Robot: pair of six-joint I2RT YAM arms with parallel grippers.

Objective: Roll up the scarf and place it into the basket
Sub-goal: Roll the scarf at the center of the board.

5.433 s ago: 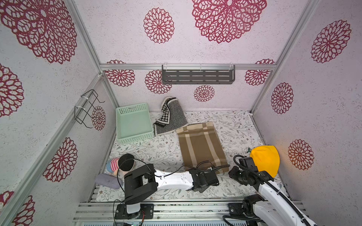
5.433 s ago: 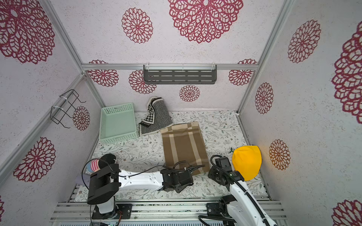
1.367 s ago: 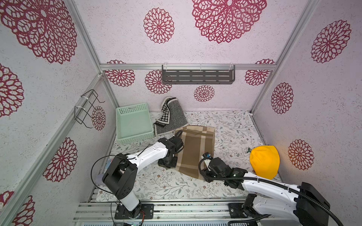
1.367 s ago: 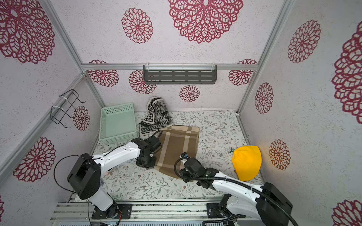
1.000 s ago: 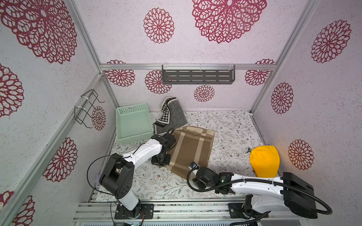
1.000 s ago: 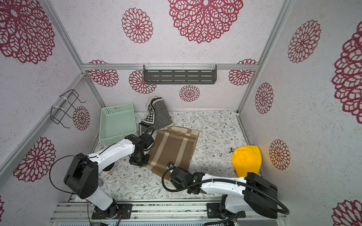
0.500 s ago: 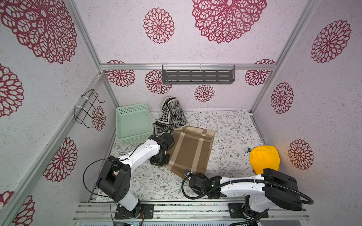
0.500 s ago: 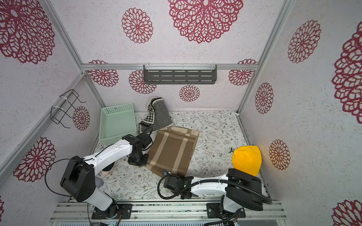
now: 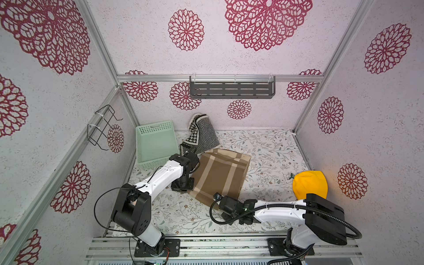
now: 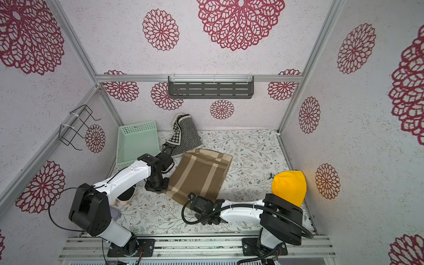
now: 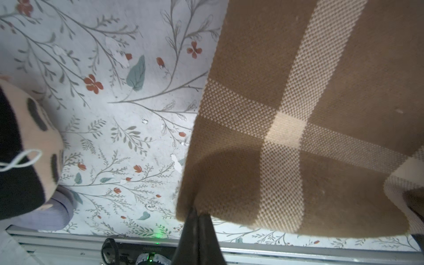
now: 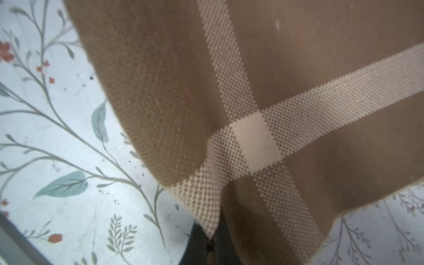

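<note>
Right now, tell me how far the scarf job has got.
Done: the left gripper and right gripper are both shut on the near end of the brown plaid scarf. In hand: that grip only; the scarf lies flat, unrolled. Left: roll it, then put it in the mint-green basket, which holds nothing.

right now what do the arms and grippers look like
The left arm and right arm have white shells and boxy black joints. A thin black cable loops off the left; a ribbed black hose follows the right. The left gripper and right gripper have dark tapered fingers.
</note>
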